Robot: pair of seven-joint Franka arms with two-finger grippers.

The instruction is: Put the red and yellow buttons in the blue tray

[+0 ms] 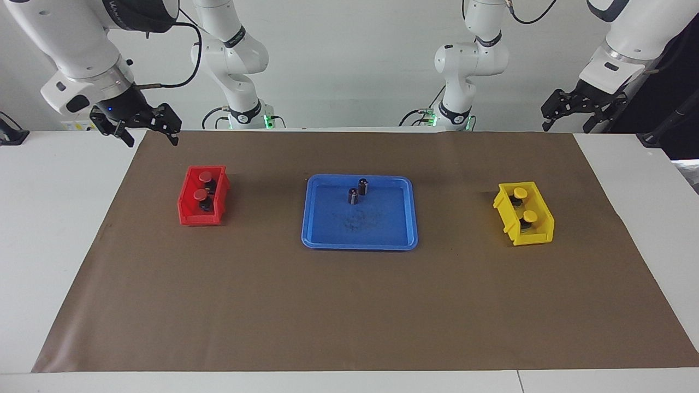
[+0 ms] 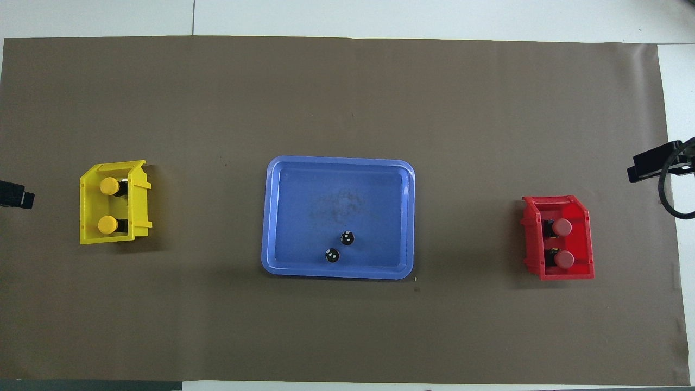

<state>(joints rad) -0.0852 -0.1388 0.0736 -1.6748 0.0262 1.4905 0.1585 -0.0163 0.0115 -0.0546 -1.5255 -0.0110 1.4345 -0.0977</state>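
Blue tray [image 1: 322,232]: wide, flat and low-rimmed, at the middle of the brown mat [image 1: 349,305]; every place below is told from this tray.
Dark cylinders [image 1: 358,191]: two capless ones stand upright inside the tray, in the part nearer the robots, close together but apart.
Red buttons [image 1: 202,185]: two sit in the red bin [image 1: 188,210], well apart from the tray toward the right arm's end of the table. Likely sorted there by colour as a supply.
Yellow buttons [image 1: 523,203]: two sit in the yellow bin [image 1: 538,232], well apart from the tray toward the left arm's end.
Right gripper [image 1: 148,132]: raised over the mat's edge, near the red bin, claw apart and holding nothing; it seems poised for the red pair.
Left gripper [image 1: 568,120]: raised past the mat's corner, claw apart and empty; it waits on the yellow bin's side.
Progress: none of the four buttons is in the tray; I judge the task not yet begun.
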